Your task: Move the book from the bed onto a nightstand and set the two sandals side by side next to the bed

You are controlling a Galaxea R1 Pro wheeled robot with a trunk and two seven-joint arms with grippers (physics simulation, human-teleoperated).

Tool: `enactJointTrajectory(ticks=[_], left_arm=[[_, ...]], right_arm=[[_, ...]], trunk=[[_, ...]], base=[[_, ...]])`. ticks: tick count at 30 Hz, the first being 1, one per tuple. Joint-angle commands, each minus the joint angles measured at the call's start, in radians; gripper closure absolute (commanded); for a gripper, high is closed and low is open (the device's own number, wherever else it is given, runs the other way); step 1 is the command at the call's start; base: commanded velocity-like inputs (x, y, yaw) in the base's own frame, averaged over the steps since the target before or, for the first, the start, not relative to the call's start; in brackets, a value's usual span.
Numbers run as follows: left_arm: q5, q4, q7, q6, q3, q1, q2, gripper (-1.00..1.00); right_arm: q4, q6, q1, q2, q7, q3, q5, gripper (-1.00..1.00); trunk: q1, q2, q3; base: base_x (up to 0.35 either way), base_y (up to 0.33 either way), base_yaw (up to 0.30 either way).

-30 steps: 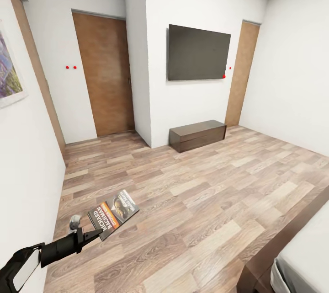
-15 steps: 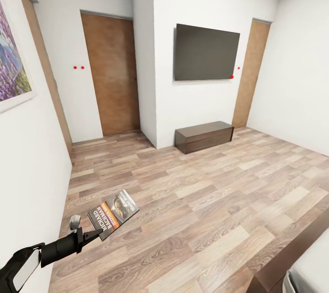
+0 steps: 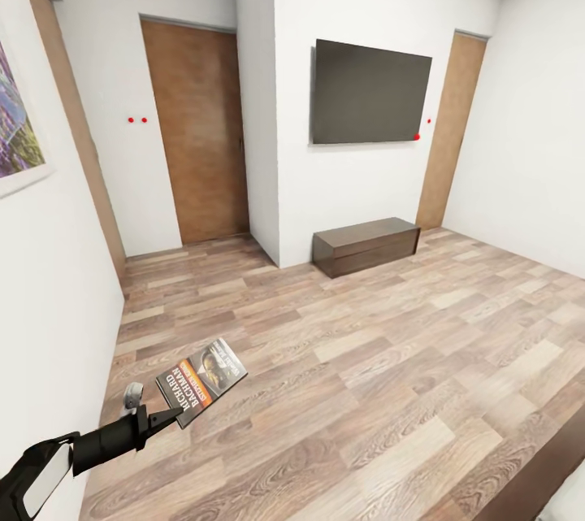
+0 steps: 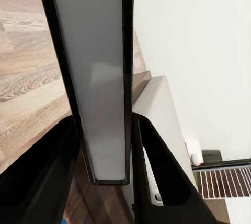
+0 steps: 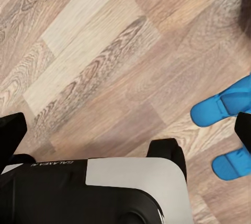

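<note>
Clamped on the book [image 3: 201,380], the left gripper [image 3: 166,417] holds it out low at the robot's left side, cover up, the orange band and white lettering plain to read from the head camera. From the left wrist camera the book [image 4: 99,77] runs edge-on between the two dark fingers [image 4: 162,177], pinched tight at its near end. The right gripper's state I cannot tell; its camera looks straight down at the wood-plank floor [image 5: 94,67], where the two blue sandals [image 5: 225,109] lie close together, just beside the robot's own base.

And the view has swung: over the last second the whole head picture has slid, the bed's dark frame and pale mattress sliding almost out at the lower right corner, while the wall TV [image 3: 371,93], the long low bench [image 3: 367,245] and the brown doors [image 3: 197,131] have drifted across. That's the camera turning, not the furniture. The book hasn't budged in the grip. So the carry looks well underway, the robot apparently hunting for a nightstand, with none in sight yet. The sandals remain to be dealt with.
</note>
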State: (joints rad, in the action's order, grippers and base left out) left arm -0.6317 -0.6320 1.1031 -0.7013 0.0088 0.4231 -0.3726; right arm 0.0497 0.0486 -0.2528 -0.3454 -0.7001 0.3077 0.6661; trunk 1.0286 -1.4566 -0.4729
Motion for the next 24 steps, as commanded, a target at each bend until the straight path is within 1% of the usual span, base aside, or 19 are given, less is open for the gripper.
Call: enactJointTrajectory(ticks=[1, 16, 24], left_arm=[[-0.006, 0.000, 0.001, -0.009, 0.000, 0.001, 0.000, 1.00], [-0.006, 0.001, 0.002, -0.009, 0.000, 0.001, 0.000, 1.00], [-0.006, 0.001, 0.002, -0.009, 0.000, 0.000, 0.000, 1.00]], right_arm=[[0.004, 0.005, -0.002, 0.001, -0.006, 0.008, 0.007, -1.00], [0.004, 0.005, -0.002, 0.000, -0.006, 0.008, 0.007, -1.00], [0.004, 0.005, -0.001, 0.000, -0.006, 0.008, 0.007, -1.00]], trunk=[[0.000, -0.001, -0.001], [0.000, -0.001, -0.001], [0.000, -0.001, -0.001]], base=[[0.217, 0.019, 0.000], [0.218, 0.076, 0.000], [0.215, 0.022, 0.000]])
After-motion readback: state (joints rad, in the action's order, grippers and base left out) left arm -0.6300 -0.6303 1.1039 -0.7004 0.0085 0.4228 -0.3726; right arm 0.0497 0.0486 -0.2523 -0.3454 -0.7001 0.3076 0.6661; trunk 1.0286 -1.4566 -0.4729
